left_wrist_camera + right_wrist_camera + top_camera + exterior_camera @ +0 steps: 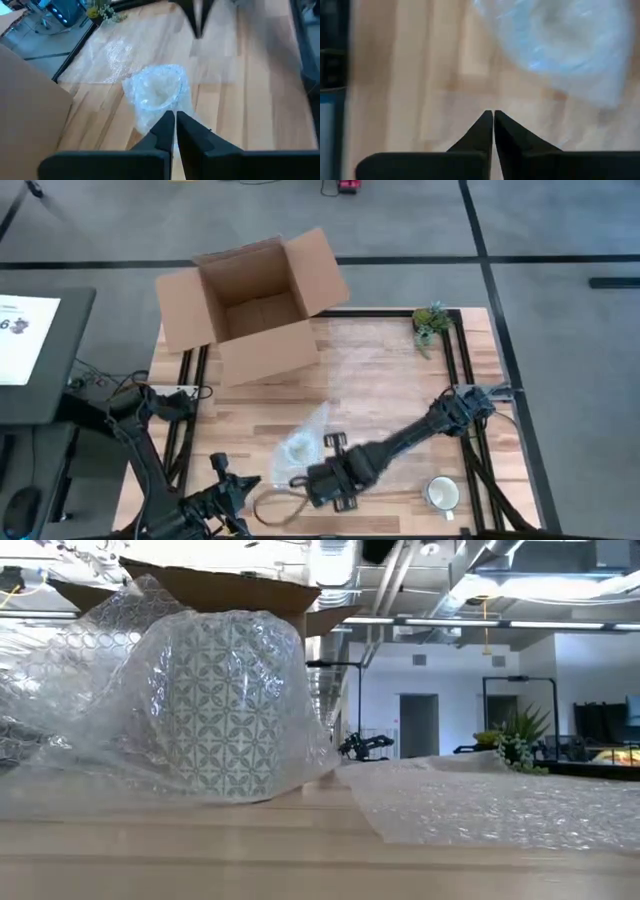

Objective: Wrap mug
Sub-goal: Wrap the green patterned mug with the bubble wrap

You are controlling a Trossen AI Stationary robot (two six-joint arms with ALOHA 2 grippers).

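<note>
Mug (232,700) sits under loose bubble wrap (305,442), lower centre of the high view — wrap could spring open. Left gripper (174,121) and right gripper (493,119) both clenched, grasping nothing — a nudge could topple it.

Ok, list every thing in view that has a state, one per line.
Patterned mug: upright, covered in bubble wrap.
Bubble wrap sheet: spread flat on the table.
Cardboard box: flaps open.
White mug: upright, unwrapped.
Left pincer: shut, holding nothing visible.
Right pincer: shut, beside the wrapped mug.
</note>
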